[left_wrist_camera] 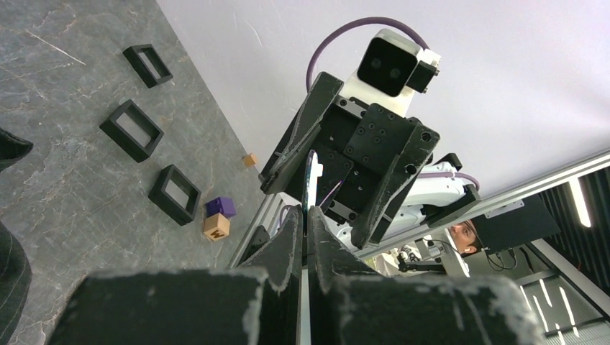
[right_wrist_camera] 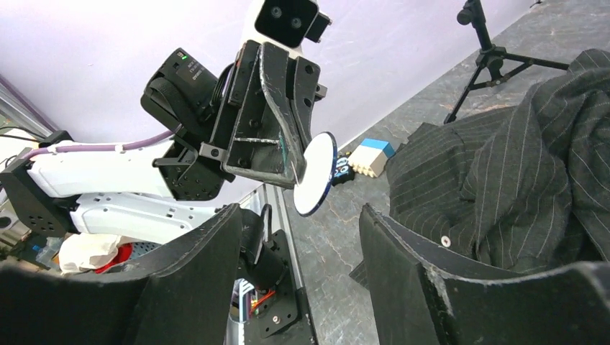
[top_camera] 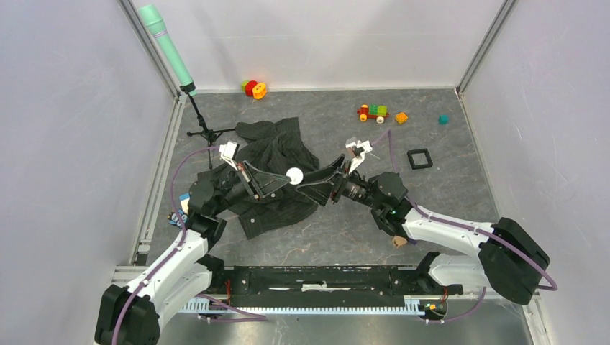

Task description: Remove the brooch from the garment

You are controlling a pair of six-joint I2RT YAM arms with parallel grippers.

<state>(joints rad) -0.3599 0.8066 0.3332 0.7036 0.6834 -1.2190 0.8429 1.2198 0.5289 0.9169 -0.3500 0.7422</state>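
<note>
- Overhead view: from high above and behind me, looking down on the whole table [top_camera: 446,194] from far off.
- Left wrist view: close along my left gripper [left_wrist_camera: 306,241], tilted upward, facing my right gripper [left_wrist_camera: 316,213].
- Right wrist view: close, facing back at the left gripper.
- All three share the grippers' meeting place above the garment [top_camera: 280,144].

Robotics lab cell, white panel walls [top_camera: 324,43], aluminium frame posts [top_camera: 488,43], microphone stand [top_camera: 200,115].

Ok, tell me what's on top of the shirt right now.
Nothing visibly lies on the shirt; the left tool hangs over it, shut on the white-backed brooch, with the open right tool facing it. Fabric beneath the arms is hidden.
</note>
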